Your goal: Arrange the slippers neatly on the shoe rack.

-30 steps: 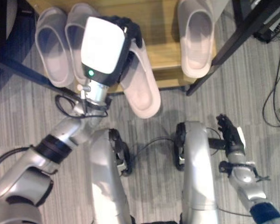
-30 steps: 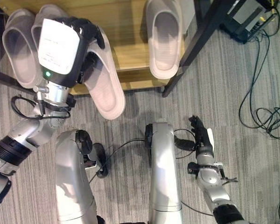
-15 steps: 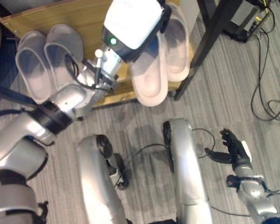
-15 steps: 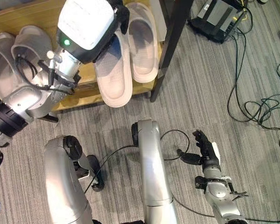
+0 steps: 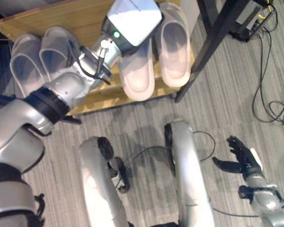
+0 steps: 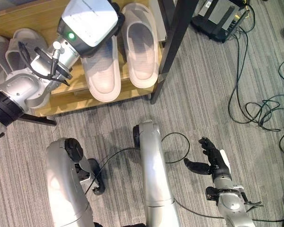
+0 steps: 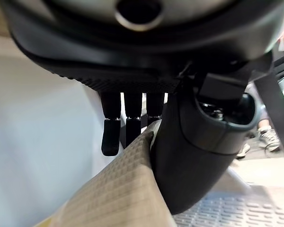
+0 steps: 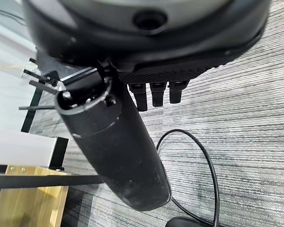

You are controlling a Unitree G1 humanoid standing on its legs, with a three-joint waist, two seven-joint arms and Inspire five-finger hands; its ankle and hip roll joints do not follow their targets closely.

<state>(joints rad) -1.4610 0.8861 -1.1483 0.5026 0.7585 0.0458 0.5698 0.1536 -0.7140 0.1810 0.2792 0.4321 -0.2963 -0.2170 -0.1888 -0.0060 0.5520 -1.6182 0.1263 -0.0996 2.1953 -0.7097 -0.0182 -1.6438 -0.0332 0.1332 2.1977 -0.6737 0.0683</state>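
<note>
At the top centre of the frame my left hand (image 7: 132, 75) pinches a pale slipper (image 6: 100, 71) between thumb and curled fingers, its toe end lying on the wooden shoe rack (image 6: 71, 85) and its heel jutting past the front edge. Just beside it, on its right, a matching slipper (image 6: 139, 45) lies flat. Another pair (image 5: 40, 59) sits at the upper left. My right hand (image 6: 215, 163) hangs open over the grey carpet (image 6: 217, 94), lower right.
</note>
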